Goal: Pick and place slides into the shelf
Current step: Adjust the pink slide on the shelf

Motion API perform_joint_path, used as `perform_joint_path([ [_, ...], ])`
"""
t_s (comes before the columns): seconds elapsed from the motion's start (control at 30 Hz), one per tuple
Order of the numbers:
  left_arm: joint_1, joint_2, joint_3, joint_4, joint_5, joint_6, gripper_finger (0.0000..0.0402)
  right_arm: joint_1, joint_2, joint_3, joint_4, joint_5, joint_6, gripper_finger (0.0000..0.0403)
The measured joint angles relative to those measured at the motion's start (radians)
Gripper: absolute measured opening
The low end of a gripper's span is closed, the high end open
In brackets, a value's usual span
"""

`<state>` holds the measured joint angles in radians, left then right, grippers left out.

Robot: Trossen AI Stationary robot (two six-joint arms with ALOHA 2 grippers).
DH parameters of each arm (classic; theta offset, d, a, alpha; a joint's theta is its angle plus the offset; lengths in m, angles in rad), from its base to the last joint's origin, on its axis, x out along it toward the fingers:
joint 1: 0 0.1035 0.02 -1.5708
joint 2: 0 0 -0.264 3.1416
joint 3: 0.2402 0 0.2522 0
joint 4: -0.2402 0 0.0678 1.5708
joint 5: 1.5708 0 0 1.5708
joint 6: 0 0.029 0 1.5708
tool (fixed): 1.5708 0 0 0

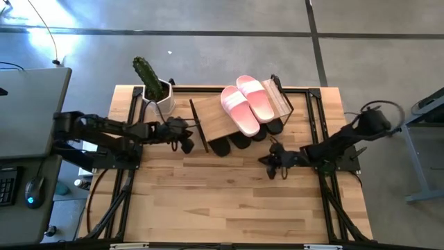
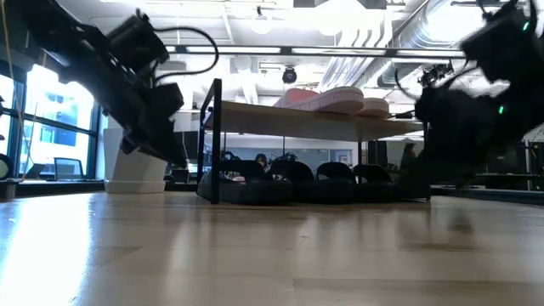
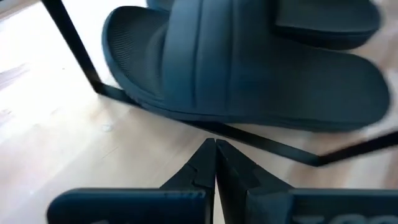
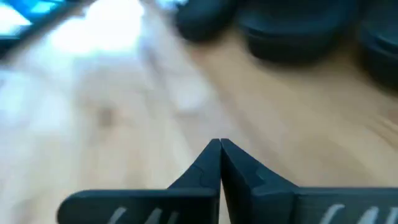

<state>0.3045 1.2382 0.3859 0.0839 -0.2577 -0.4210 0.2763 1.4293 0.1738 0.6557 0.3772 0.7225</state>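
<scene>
The shelf (image 1: 222,119) stands at the table's far middle, a light plank top on a thin black frame. A pale pink pair of slides (image 1: 247,103) lies on its top. Black slides (image 1: 239,141) sit under the plank, toes poking out toward the near side; in the low view they show as a dark row (image 2: 314,180) beneath the plank. My left gripper (image 1: 187,144) is shut, just left of the shelf's near left leg, and a black slide (image 3: 242,68) fills its wrist view. My right gripper (image 1: 270,169) is shut, over bare table near the shelf's right end.
A white pot with a green cactus (image 1: 154,87) stands at the table's far left, close behind my left arm. The shelf's black frame bar (image 3: 261,142) runs along the table right before my left fingertips. Bare wood (image 1: 229,201) stretches across the near half.
</scene>
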Motion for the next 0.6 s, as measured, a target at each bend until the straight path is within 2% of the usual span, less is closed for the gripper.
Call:
perform_joint_path([
  [0.13,-0.05,-0.082,0.0,-0.049,-0.031,-0.021,0.0001,0.027,-0.171,0.0,-0.013,-0.101,-0.084,0.0],
  [0.27,-0.106,-0.158,0.0,-0.057,-0.079,-0.036,0.0001,0.026,-0.391,0.003,-0.131,-0.134,-0.192,0.0],
  [0.33,-0.134,-0.194,0.002,-0.059,-0.108,-0.04,0.0001,0.022,-0.507,0.03,-0.265,-0.141,-0.271,0.0],
  [0.47,-0.194,-0.258,0.026,-0.058,-0.198,-0.031,0.0001,0.007,-0.691,0.174,-0.665,-0.14,-0.471,0.0],
  [0.6,-0.243,-0.29,0.079,-0.057,-0.306,0.023,0.0001,-0.022,-0.756,0.394,-0.994,-0.047,-0.711,0.0015],
])
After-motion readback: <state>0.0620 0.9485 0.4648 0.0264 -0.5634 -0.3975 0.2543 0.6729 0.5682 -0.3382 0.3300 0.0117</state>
